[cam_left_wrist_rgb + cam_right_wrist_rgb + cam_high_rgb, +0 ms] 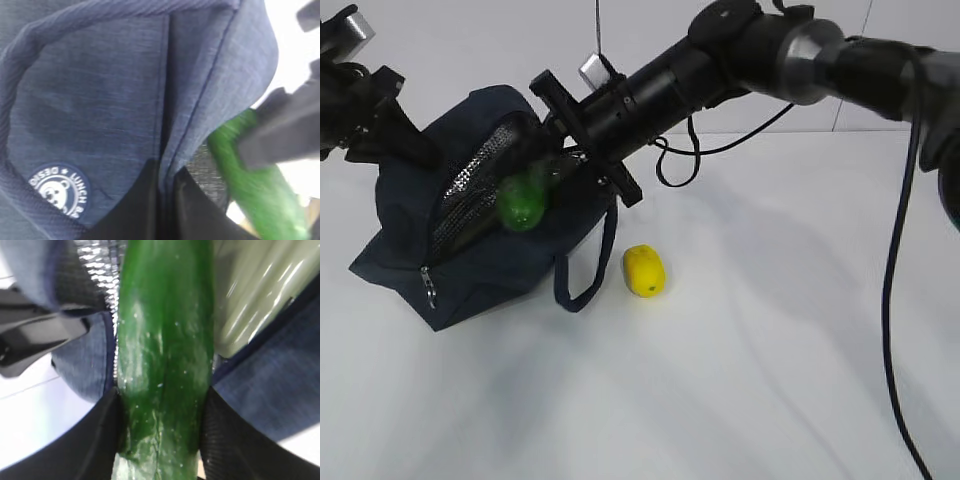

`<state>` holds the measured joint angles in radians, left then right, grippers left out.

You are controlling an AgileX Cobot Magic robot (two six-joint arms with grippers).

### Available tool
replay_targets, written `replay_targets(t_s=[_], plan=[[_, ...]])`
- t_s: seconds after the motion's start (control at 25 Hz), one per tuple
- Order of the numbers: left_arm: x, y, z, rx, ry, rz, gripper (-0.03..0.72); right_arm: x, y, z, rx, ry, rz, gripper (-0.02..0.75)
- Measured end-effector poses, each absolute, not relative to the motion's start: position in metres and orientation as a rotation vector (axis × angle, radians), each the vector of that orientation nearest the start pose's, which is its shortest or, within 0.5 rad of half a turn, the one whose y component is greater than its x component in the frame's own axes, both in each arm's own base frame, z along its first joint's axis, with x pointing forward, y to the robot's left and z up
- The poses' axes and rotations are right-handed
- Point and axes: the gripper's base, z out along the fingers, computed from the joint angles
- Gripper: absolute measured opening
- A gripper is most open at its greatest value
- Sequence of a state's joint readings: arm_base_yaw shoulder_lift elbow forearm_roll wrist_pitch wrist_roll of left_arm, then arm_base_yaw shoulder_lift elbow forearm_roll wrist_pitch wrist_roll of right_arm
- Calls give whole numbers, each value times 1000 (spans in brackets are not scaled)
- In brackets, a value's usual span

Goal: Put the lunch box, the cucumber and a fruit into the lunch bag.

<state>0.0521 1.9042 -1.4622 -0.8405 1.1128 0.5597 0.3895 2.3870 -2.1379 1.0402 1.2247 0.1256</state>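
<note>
The navy lunch bag (490, 262) lies on the table at the left with its mouth open and its silver lining showing. My left gripper (166, 169) is shut on a fold of the bag's fabric (100, 100) at the upper rim. My right gripper (162, 395) reaches across and is shut on the green cucumber (165, 340), whose end (523, 200) sits at the bag's opening. In the right wrist view the lunch box's pale green lid (250, 290) shows inside the bag beside the cucumber. The yellow fruit (643, 270) lies on the table right of the bag.
A loop handle (585, 275) of the bag hangs out toward the fruit. Black cables (895, 300) run down from the right arm on the right side. The white table (740, 380) stretches to the front and right.
</note>
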Motion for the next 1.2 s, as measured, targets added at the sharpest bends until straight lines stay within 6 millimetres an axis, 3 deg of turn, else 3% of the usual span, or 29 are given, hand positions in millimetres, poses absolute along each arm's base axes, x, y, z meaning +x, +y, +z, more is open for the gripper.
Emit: replay_targets(t_s=[0.12,0.4,0.64,1.0,1.2], plan=[[393,-41,247,203,2632,-1003,-4,443,266,211,80,2813,1605,342],[392,-48,253,211,2577,-1134,-4,457,273,212,219,2655,1564,345],[392,-49,255,208,2556,-1166,-4,461,272,211,227,2636,1512,360],[392,-49,255,214,2555,-1168,-4,461,271,210,227,2634,1505,501],[392,-50,255,214,2554,-1171,-4,457,273,213,190,2641,1563,516]])
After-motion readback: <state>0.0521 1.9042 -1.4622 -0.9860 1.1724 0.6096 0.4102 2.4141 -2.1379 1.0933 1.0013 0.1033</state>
